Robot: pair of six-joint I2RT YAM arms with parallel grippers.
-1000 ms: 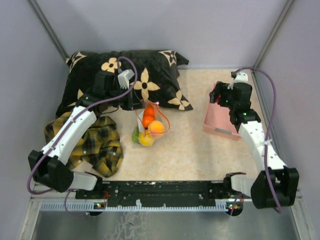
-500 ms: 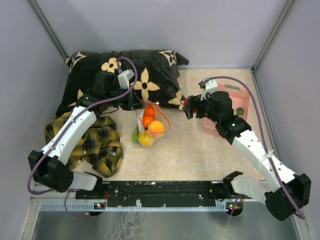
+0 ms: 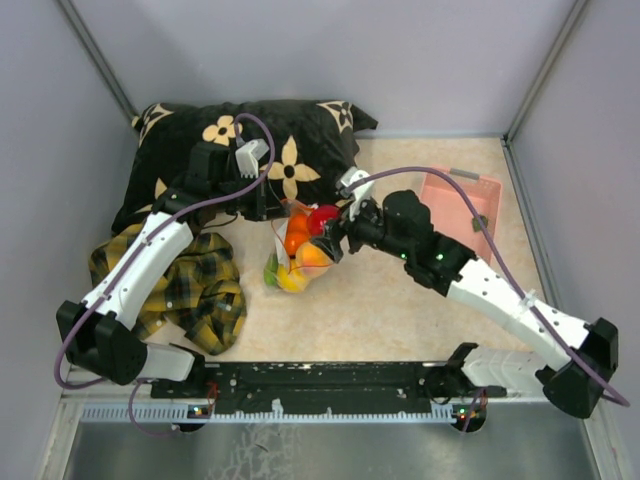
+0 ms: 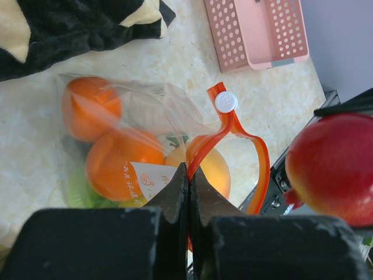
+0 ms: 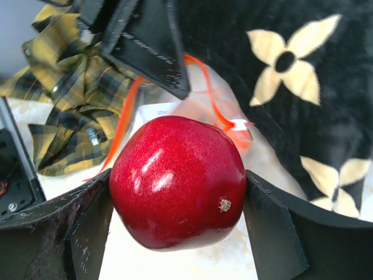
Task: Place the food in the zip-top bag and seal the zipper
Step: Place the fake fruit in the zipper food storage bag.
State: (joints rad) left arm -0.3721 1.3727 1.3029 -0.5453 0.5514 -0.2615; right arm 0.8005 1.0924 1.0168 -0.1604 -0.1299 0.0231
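Left tool point(image 4: 187, 189) was clenched on the mouth edge of the zip-top bag point(image 4: 145, 134), with the red-orange zipper point(image 4: 233, 131) coming out from between its closed fingers and looping open to the right. A white slider point(image 4: 226, 102) sat at the top of that loop. The bag lay on the counter point(image 3: 400, 300), just in front of the black floral pillow point(image 3: 250, 150) and right of the plaid cloth point(image 3: 190, 285). Inside the bag: oranges point(image 4: 93, 108), a green piece point(image 4: 78, 189) at the lower left, and a yellow lemon point(image 3: 290, 282) at the near end.

Right tool point(image 5: 180, 227) was grasping the red apple point(image 5: 178, 198), one finger on each side. In the top view the apple point(image 3: 322, 218) hung over the bag's open mouth, close to the left tool point(image 3: 275, 210). Whether it touched the bag could not be told. The pink basket point(image 3: 470, 205) stood well apart on the right side of the counter.
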